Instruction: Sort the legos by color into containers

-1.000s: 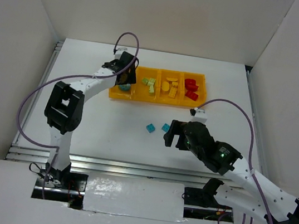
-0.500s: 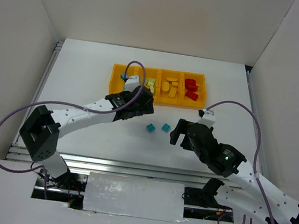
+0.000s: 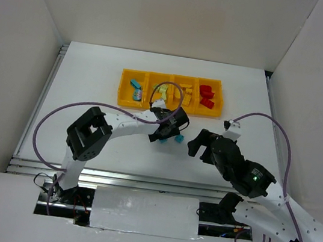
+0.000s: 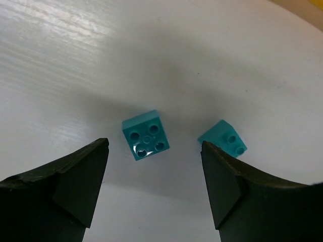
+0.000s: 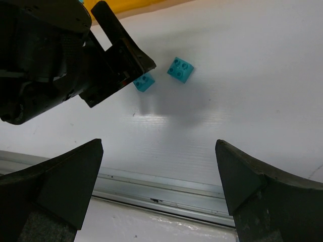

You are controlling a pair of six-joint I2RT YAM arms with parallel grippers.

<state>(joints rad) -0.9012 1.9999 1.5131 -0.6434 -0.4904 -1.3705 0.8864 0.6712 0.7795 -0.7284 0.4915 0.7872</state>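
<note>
The cyan legos (image 4: 146, 135) looked like smooth, glossy plastic. The white tabletop (image 4: 75, 60) had a faintly streaked satin sheen. The orange-yellow tray (image 3: 129, 102) looked like shiny plastic.

White matte table (image 3: 88, 80). Carries, toward its far side, one long orange-yellow plastic tray (image 3: 123, 101) of four square compartments. Nearer, on bare surface: one square cyan four-stud plastic brick (image 4: 146, 134); a second cyan studded plastic brick (image 4: 222, 138) near it, not touching.

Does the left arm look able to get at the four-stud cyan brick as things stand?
Probably yes: the left gripper hangs open over the four-stud cyan brick, nothing between them; the second cyan brick lies apart to one side.
</note>
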